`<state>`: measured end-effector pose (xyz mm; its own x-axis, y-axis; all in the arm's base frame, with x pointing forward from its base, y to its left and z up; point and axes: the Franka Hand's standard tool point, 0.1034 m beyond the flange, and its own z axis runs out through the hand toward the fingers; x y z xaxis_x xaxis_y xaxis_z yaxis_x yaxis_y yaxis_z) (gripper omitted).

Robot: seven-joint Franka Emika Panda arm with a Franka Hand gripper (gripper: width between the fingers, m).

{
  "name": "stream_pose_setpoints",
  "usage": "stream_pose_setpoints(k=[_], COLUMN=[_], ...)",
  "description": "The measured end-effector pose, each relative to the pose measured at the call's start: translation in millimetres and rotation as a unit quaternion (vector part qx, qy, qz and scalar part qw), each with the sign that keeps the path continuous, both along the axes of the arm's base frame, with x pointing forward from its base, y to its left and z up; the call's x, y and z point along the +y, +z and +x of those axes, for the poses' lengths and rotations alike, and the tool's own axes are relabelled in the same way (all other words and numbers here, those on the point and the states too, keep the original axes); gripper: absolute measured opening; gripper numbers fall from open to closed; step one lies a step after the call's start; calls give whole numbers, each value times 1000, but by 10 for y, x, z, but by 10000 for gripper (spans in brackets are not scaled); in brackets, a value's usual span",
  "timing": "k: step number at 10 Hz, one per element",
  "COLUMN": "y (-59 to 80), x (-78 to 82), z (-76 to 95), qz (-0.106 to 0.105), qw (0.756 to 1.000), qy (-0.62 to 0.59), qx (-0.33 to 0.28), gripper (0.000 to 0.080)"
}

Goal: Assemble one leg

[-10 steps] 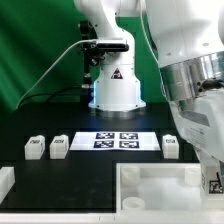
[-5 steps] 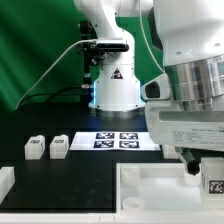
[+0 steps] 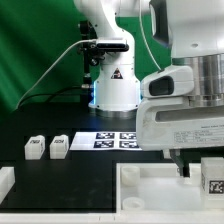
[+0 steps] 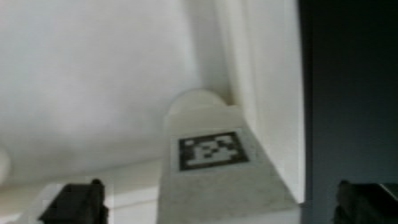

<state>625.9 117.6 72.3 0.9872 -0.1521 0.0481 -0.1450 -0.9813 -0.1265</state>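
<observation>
Fingers of the gripper stood spread apart, one dark tip on each side of the leg, neither visibly touching it. That leg stood upright between them with its tagged face toward the wrist camera, its long axis running away from the fingers and its narrow rounded end farthest from them. It rested inside the white tray, close beside the tray's raised rim. The tray sat on a black table near two more legs, with a green backdrop behind.
</observation>
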Motion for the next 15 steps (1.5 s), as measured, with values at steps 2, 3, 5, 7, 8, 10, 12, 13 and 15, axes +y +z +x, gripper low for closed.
stream_pose_setpoints(k=[2,3,5,7,8,10,12,13,15], y=[0,0,-1,1,-1,-2,-3,-4,-1], x=[-2,-3,-18,-28,-33,-38,-36,-39,-44], z=[1,0,2,21,19,19,17,17,17], qz=[0,0,-1,5,11,22,27,30,36], qw=[1000,1000,1000,999,996,989,983,981,978], qy=[0,0,0,-47,-91,-144,-182,-190,-205], qx=[0,0,0,-5,-8,-3,2,4,8], gripper=[398,398,294,294,294,294,294,294,295])
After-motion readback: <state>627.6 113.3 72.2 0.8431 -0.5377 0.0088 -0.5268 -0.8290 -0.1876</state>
